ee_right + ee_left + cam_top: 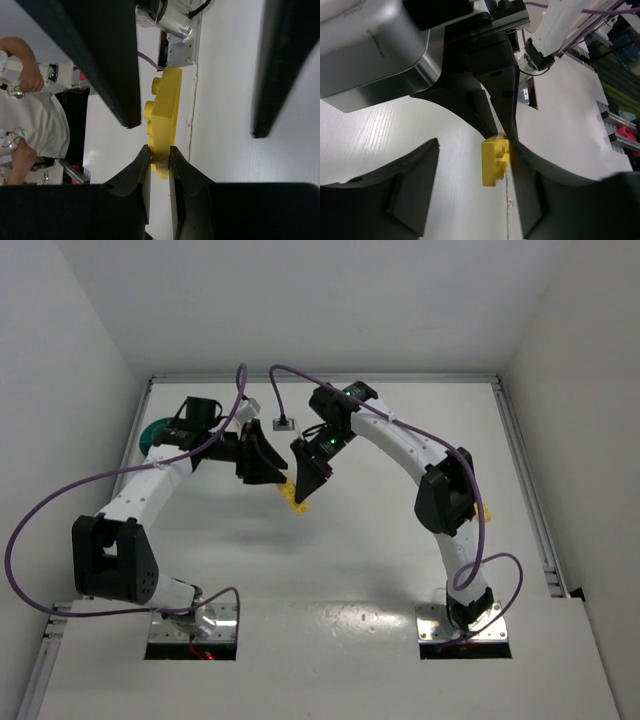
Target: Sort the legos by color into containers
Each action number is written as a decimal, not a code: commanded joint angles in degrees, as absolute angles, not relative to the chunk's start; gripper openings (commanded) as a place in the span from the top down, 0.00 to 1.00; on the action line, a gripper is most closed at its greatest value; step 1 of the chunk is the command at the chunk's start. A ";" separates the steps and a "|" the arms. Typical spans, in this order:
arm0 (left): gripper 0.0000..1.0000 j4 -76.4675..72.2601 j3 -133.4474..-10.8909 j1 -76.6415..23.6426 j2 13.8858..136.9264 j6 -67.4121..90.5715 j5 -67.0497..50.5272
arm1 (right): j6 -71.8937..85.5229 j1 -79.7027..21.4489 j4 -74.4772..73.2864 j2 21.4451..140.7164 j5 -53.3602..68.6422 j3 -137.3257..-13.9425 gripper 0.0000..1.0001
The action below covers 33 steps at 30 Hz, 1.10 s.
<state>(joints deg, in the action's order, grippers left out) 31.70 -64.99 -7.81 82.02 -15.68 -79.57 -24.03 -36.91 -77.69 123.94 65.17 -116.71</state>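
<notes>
My right gripper [160, 155] is shut on the end of a yellow lego [164, 112] and holds it well above the white table, near the middle [293, 496]. My left gripper [475, 200] is open, with its jaws on either side of that same yellow lego [495, 161]. The brick sits against the left gripper's right finger [555, 195]. In the top view the left gripper [274, 480] and the right gripper [302, 504] meet tip to tip. The teal bowl [150, 432] is at the far left, mostly hidden behind the left arm. No other legos show clearly.
The small grey square part [283, 423] behind the grippers is the right gripper's camera. A small yellow bit [487, 512] shows beside the right arm's elbow. Purple cables loop over both arms. Walls close the table at the back and sides.
</notes>
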 commanded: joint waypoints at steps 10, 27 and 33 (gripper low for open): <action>0.71 31.11 -65.83 -8.26 80.77 -18.19 -82.44 | -25.75 -36.56 -79.54 122.96 66.71 -118.74 0.88; 1.00 33.22 -64.78 -7.21 78.57 -17.67 -76.64 | -16.36 -35.51 -71.54 117.60 56.44 -115.58 0.58; 1.00 34.28 -64.78 -3.96 77.52 -17.67 -74.36 | -13.02 -33.67 -67.33 115.14 50.20 -116.19 0.47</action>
<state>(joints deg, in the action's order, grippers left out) 34.17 -64.97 -6.22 79.92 -16.19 -74.91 -15.55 -34.94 -71.46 118.98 54.02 -115.28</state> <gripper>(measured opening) 0.237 0.527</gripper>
